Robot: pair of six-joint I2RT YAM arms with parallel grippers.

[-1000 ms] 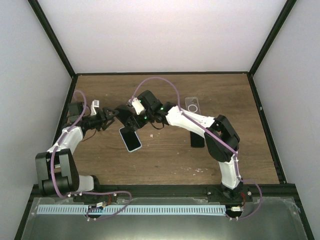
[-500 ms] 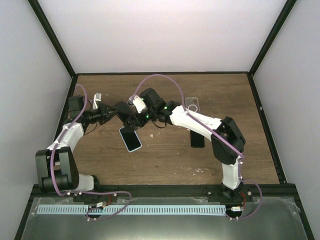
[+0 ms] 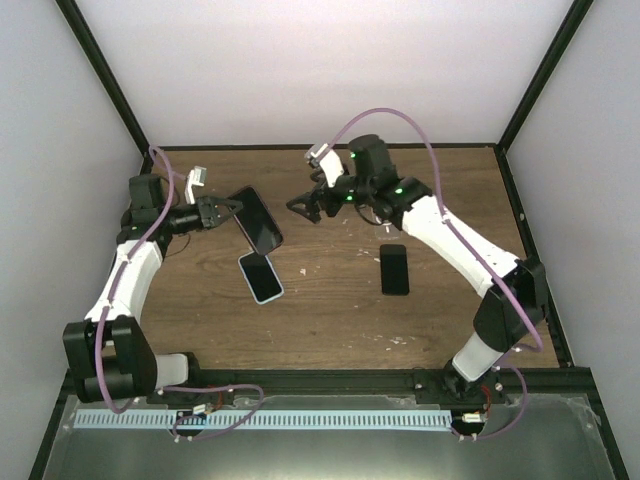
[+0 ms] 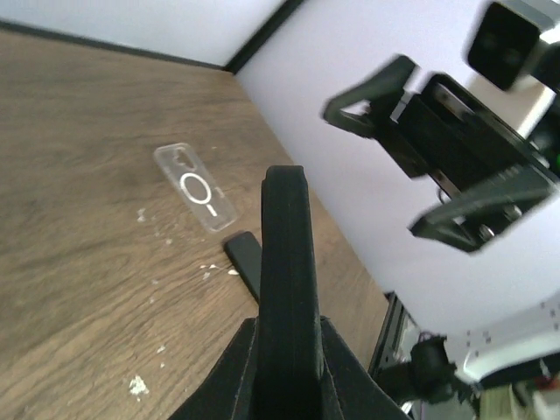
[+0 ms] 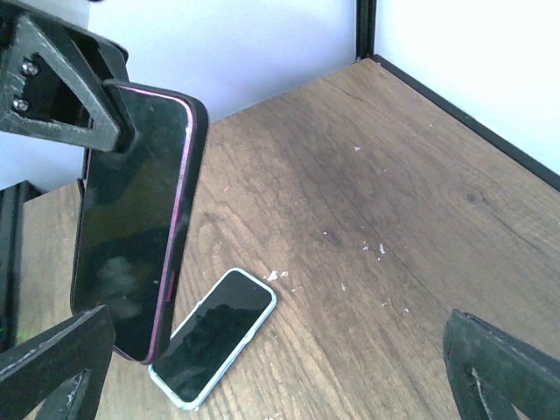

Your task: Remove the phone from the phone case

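Seen from above, a cased phone [image 3: 258, 222] is held in the air over the back-left part of the counter [image 3: 330, 320]. It is clamped at one end by the left fingers [image 3: 225, 208]. In the right wrist view its dark screen is rimmed by a magenta edge inside a black case, so the phone is judged not yet removed.

The right fingers [image 3: 305, 204] are spread wide, hold nothing, and are pointed at the phone from a short way off, near the back edge.

A white-rimmed phone [image 3: 260, 277] lies flat on the counter below the held phone's lower end. A black phone [image 3: 394, 268] lies right of centre, and a clear case [image 4: 194, 185] is seen toward the back-right.

Several risks can be judged. With only one end gripped, the phone could be twisted or pulled loose once the case is tugged, and be dropped onto the phone beneath. Case and phone might also be pinched together by the right fingers, so nothing would be separated.
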